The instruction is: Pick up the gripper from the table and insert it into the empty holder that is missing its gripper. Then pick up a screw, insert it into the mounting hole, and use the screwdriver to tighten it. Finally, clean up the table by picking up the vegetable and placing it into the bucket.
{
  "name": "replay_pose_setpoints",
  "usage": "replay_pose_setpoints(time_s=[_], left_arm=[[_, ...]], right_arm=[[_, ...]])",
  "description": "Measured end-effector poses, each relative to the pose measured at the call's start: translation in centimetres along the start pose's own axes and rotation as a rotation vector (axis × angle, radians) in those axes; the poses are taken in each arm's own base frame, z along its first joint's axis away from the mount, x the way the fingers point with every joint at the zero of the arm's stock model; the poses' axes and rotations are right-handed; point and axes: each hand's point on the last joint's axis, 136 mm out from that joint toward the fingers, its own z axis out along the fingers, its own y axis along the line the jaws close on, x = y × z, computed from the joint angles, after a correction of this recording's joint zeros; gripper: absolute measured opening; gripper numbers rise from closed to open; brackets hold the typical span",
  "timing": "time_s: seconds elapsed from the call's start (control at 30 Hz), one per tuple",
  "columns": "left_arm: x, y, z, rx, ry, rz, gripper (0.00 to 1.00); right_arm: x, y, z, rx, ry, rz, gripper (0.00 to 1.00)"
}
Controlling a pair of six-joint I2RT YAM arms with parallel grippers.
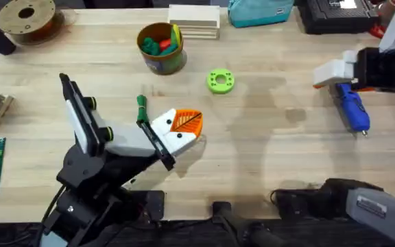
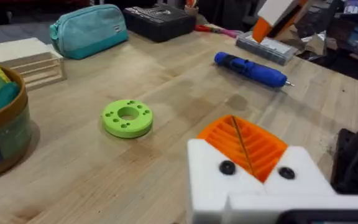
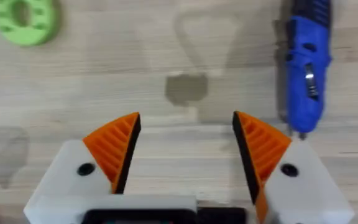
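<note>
One screwdriver (image 1: pixel 352 110), one bucket (image 1: pixel 161 48), one vegetable (image 1: pixel 141 108), one green disc (image 1: pixel 220 81), one filament spool (image 1: pixel 27 19).

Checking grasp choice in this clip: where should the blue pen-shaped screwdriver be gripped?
Grip the bright blue pen-shaped screwdriver across its thick mid-barrel, coming from above. It lies flat on the wooden table, bit pointing toward the robot, beside the open right gripper.

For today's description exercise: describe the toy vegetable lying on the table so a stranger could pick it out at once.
Start at the bucket of coloured toy pieces near the table's far edge, then come toward the arms' bases to the left gripper. The vegetable lies just beside it: slim and dark green, unlike the flat, bright green ring-shaped disc farther right.
</note>
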Motion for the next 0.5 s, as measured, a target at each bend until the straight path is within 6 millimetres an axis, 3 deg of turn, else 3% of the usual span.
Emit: replay_pose_setpoints(time_s=[0.13,0.37,0.5], left_arm=[[0.0,0.2,0.0,-0.009,-0.001,0.000,0.009],[0.0,0.2,0.0,-0.011,-0.002,0.000,0.009],[0.0,0.2,0.0,-0.012,-0.002,0.000,0.009]], right_arm=[[-0.9,-3.3,1.6,0.068,0.030,-0.020,0.896],[-4.3,-7.4,4.1,0.138,-0.018,-0.157,0.897],[-4.3,-9.8,5.9,0.152,0.024,-0.203,0.897]])
